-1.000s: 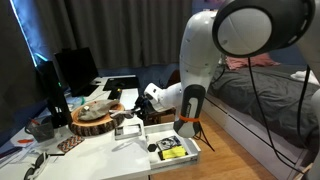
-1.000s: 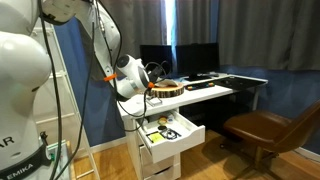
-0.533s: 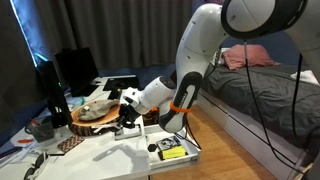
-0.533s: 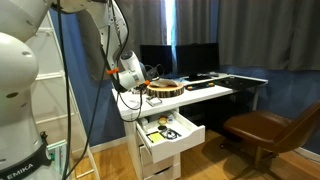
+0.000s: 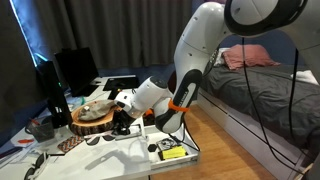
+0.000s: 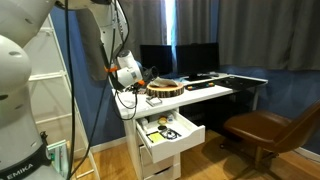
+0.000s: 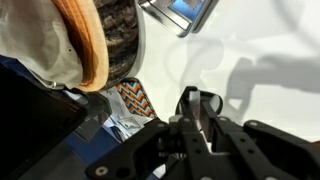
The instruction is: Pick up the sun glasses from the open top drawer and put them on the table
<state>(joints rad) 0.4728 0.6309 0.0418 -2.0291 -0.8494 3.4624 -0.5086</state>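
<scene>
Item 1, tool (image 7: 197, 104): enters the wrist view from the bottom edge, dark fingers close together. Something dark sits between them: the sun glasses, with the tool clamped on them. In an exterior view it hangs low over the desk (image 5: 108, 156), just beside the round wooden slab (image 5: 93, 123).

Item 2, desk: white and smooth, carrying the tool's shadow in the wrist view.

Item 3, patterned coaster-like square (image 7: 134, 101): multicoloured, lying flat on the desk near the slab's bark edge.

Item 4, round wooden slab: bark-rimmed, with a beige cloth-like heap on top.

Item 5, top drawer (image 6: 172, 146): white, pulled open below the desk edge. It holds a flat yellow-and-black object (image 5: 171, 152) and small dark bits too small to name.

Item 6, sun glasses: held in the tool.

Item 7, two dark monitors (image 5: 70, 68): at the desk's back.

Item 8, bed (image 5: 262, 92): beyond the arm.

Item 9, brown chair (image 6: 262, 128): well apart from the drawer.
</scene>
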